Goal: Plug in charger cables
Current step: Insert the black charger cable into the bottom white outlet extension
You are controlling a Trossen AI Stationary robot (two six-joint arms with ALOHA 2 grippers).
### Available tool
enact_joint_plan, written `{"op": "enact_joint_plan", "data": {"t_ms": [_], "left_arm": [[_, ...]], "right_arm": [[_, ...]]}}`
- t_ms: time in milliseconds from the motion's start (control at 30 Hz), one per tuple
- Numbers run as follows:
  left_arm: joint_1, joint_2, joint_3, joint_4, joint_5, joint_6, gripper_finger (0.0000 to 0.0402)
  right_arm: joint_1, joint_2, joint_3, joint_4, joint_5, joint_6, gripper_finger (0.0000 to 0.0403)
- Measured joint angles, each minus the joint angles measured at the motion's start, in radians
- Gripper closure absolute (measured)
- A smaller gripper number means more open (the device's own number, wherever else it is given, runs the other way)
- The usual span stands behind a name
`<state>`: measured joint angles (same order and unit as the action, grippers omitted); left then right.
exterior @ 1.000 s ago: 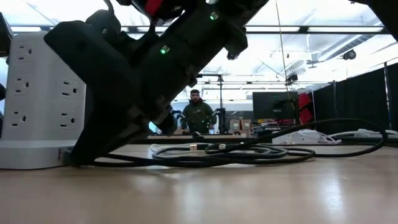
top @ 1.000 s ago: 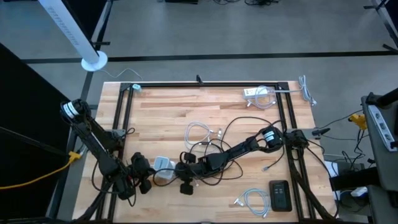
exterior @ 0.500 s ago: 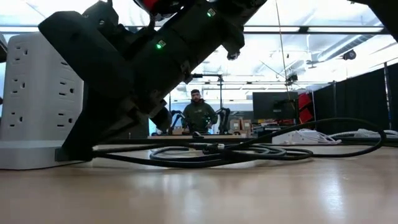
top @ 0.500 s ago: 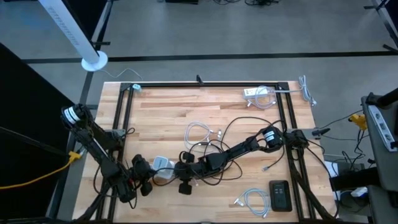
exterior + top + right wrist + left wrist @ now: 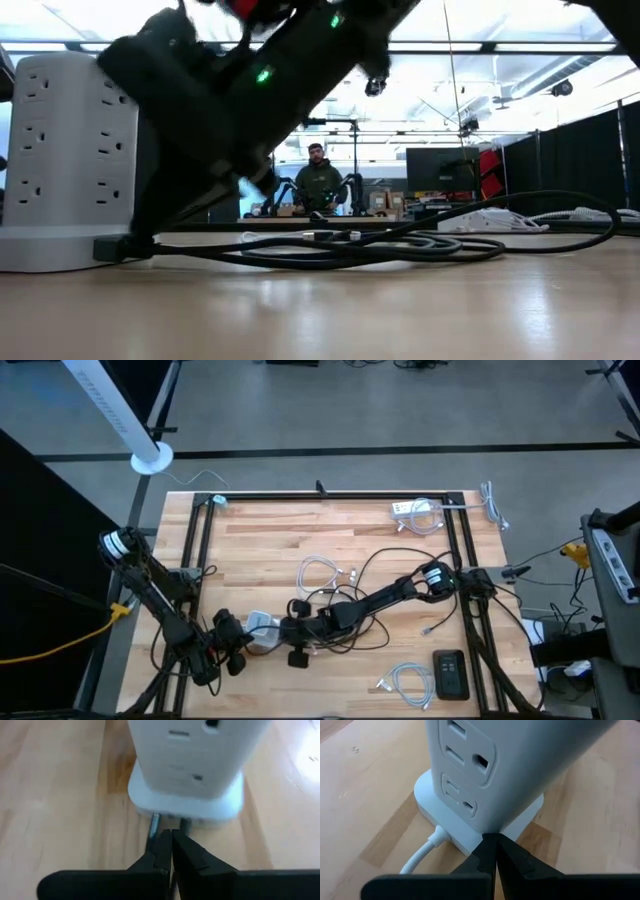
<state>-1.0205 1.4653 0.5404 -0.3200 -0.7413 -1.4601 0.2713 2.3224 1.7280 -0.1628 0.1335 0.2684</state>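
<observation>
The right end effector [image 5: 281, 630] has slid left since half a second ago and now sits tight against the base of the white power tower [image 5: 262, 624] at the near-left of the counter [image 5: 330, 530]. Its fingers are pinched together on the black charger cable [image 5: 330, 255], whose plug end meets the tower's base while its loops trail right. The left end effector [image 5: 490, 851], fingers closed, touches the tower's opposite base edge.
</observation>
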Motion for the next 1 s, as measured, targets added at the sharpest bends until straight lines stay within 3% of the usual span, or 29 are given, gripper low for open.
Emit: {"op": "enact_joint_plan", "data": {"t_ms": [167, 400, 533, 700, 900, 1000], "left_arm": [[0.002, -0.006, -0.001, 0.000, 0.002, 0.002, 0.0402], [0.002, -0.007, -0.001, -0.003, 0.001, 0.003, 0.0402], [0.002, -0.007, -0.001, -0.004, -0.001, 0.003, 0.0402], [0.002, -0.007, -0.001, -0.004, -0.002, 0.003, 0.0402], [0.003, -0.007, -0.001, 0.001, -0.003, 0.003, 0.0402], [0.006, -0.007, -0.001, 0.008, -0.003, 0.004, 0.0402]], "right_arm": [[0.010, -0.035, 0.001, -0.083, 0.002, -0.018, 0.0396], [0.046, -0.032, -0.001, -0.082, -0.002, -0.036, 0.0314], [0.047, -0.002, -0.003, -0.079, 0.006, -0.016, 0.0297], [0.047, 0.022, -0.002, -0.045, 0.006, 0.009, 0.0313], [0.042, 0.033, -0.002, -0.011, 0.013, 0.009, 0.0389], [0.038, 0.034, -0.003, 0.002, 0.030, 0.009, 0.0397]]}}
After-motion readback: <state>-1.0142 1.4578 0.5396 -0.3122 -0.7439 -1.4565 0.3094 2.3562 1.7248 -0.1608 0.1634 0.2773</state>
